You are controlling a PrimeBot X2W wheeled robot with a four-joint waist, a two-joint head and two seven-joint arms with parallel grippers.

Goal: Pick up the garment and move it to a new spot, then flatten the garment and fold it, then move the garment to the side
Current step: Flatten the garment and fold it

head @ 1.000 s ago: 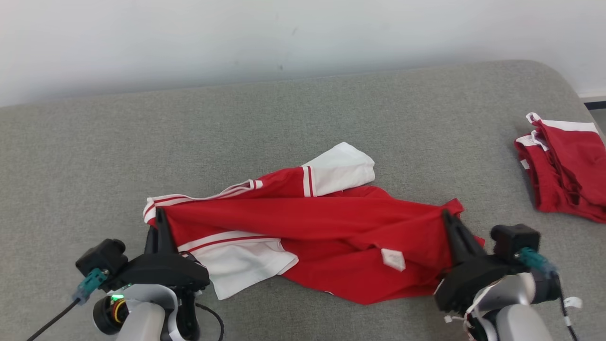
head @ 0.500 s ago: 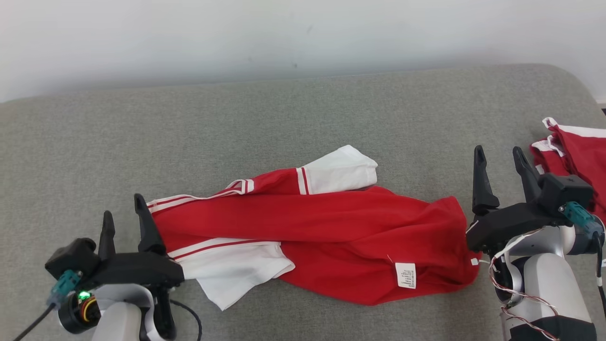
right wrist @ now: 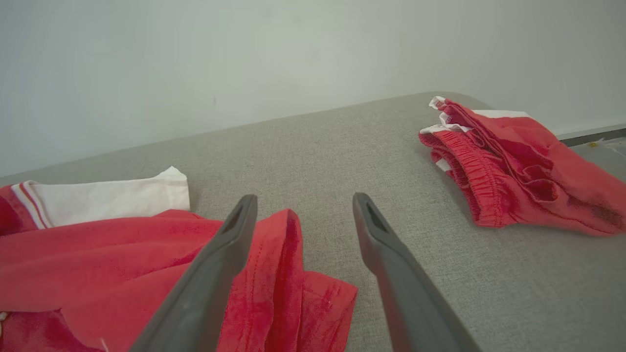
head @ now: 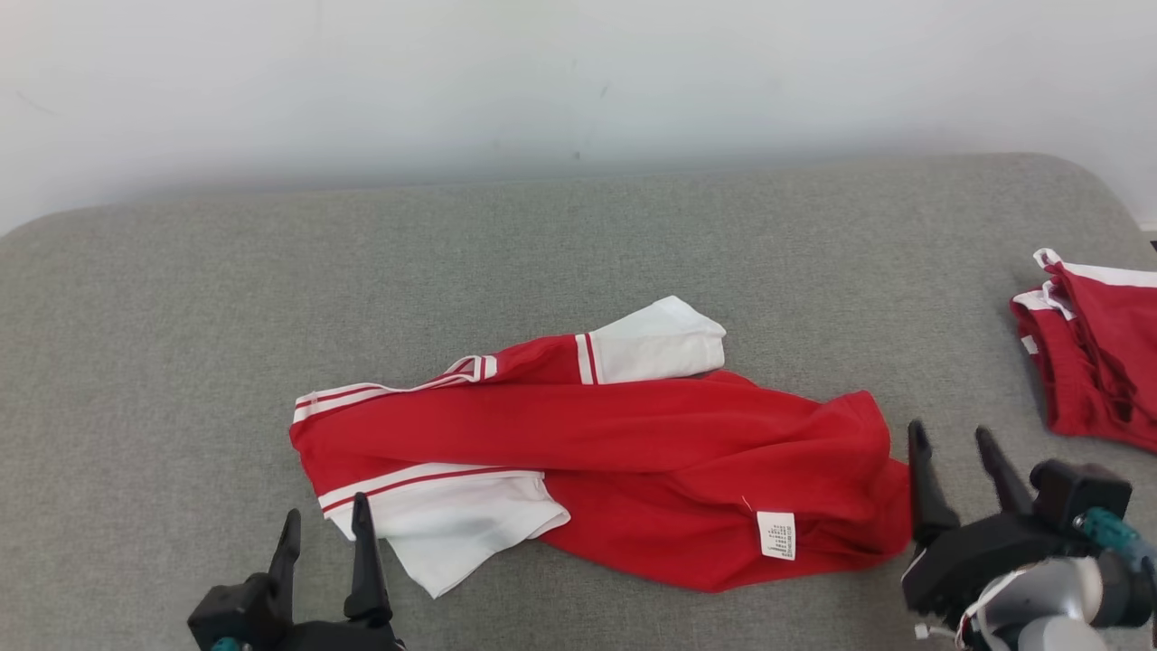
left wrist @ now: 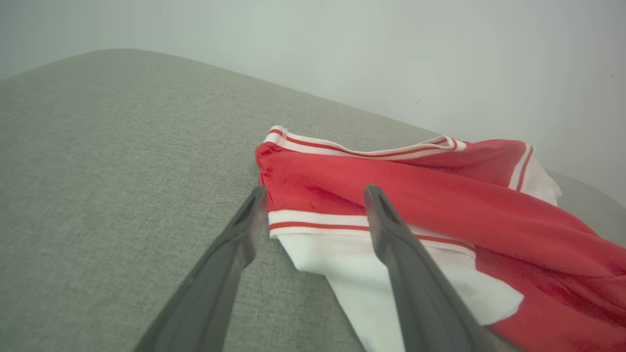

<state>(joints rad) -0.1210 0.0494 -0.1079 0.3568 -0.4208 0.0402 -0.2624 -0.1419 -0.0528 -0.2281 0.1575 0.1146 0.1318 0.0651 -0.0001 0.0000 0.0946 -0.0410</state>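
Garments: two, namely one red jersey (head: 633, 434) and one pair of red shorts (head: 1098, 362). On the jersey: two white sleeves (head: 655, 342) and one white care label (head: 776, 534). Grippers: two, the left gripper (head: 326, 506) and the right gripper (head: 948, 429), two dark fingers (head: 922, 484) each, four in all. One grey padded surface (head: 181, 316). One pale wall (head: 542, 72).

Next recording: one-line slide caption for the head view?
Red-and-white garment lies crumpled on grey cushion; left gripper and right gripper flank it, jaws open; second red garment at right.

Grey cushion (head: 181, 316), red-white garment (head: 633, 434), red shorts (head: 1103, 362)
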